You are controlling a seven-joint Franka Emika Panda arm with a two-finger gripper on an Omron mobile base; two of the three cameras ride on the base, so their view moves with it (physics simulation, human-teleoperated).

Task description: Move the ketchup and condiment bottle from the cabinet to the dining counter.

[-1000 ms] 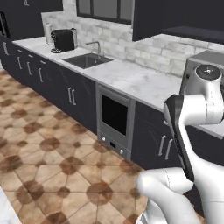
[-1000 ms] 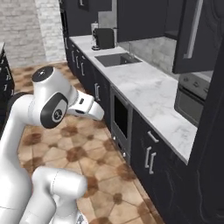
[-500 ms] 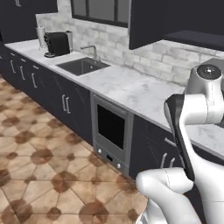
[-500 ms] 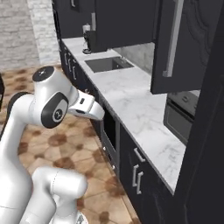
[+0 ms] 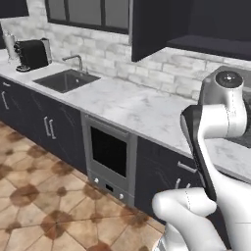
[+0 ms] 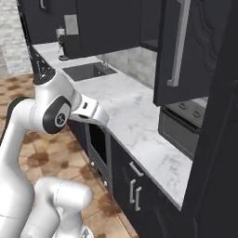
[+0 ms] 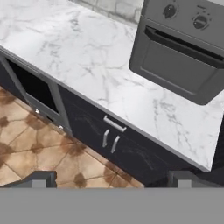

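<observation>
— Along the brick wall, what is showing?

— A marble desk [image 5: 122, 105] is running above dark lower cupboards [image 5: 54, 127], with a sink [image 5: 62, 80] set into it and a tap [image 5: 77, 60] standing behind the basin. A black coffee machine [image 5: 30, 54] is sitting at the far left end of the desk, next to the sink.

— And the arm?

— The white arm [image 6: 42, 116] is folding up at the front, elbow high. From the hand camera, the end effector [image 7: 109, 179] is looking down over the desk edge, and its two dark fingertips [image 7: 41, 179] are standing wide apart with nothing between them.

— What is lying beneath it?

— A grey countertop oven [image 7: 183, 52] with knobs is sitting on the marble, close to the back wall. Below the desk edge, a dark cupboard door pair with short silver handles [image 7: 110, 142] is facing the tiled floor [image 5: 44, 206], and a built-in appliance with a dark glass front [image 5: 109, 152] is sitting to one side.

— Where is the cabinet?

— The cabinet [image 6: 186, 46] is hanging above the desk, its long silver bar handle [image 6: 179, 44] running down the door. That door seems to be standing ajar, though the angle is poor.

— The bottles?

— I cannot make them out; the cabinet's inside is dark.
</observation>
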